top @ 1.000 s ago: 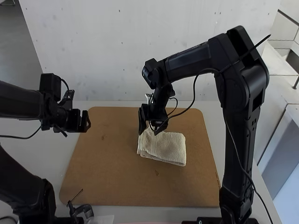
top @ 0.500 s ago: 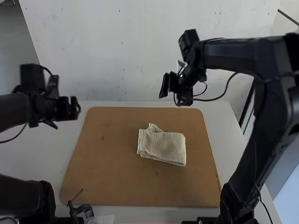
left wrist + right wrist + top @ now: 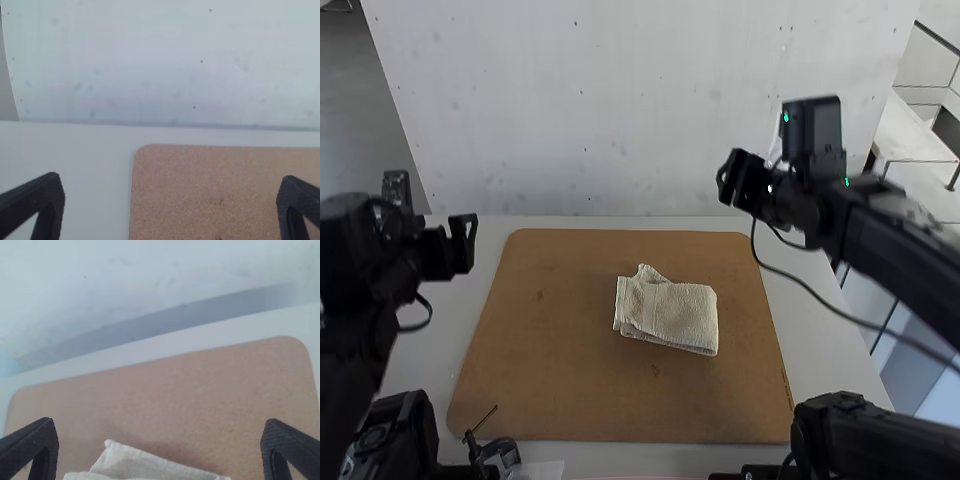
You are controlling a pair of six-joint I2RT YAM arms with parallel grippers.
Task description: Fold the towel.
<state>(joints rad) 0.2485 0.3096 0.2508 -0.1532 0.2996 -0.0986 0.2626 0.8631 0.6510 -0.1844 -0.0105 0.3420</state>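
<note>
Towel [image 3: 670,312], folded, inner layers hidden

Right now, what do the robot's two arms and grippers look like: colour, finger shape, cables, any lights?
The left arm and right arm are black, with chunky jointed housings and thin dark cables. Small green lights glow on the right arm. The left gripper and right gripper match: two black, tapered fingers each.

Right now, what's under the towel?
The towel lies folded on the brown board, which shows all around it. The patch directly beneath is covered, so I can't tell if anything flat is there.
</note>
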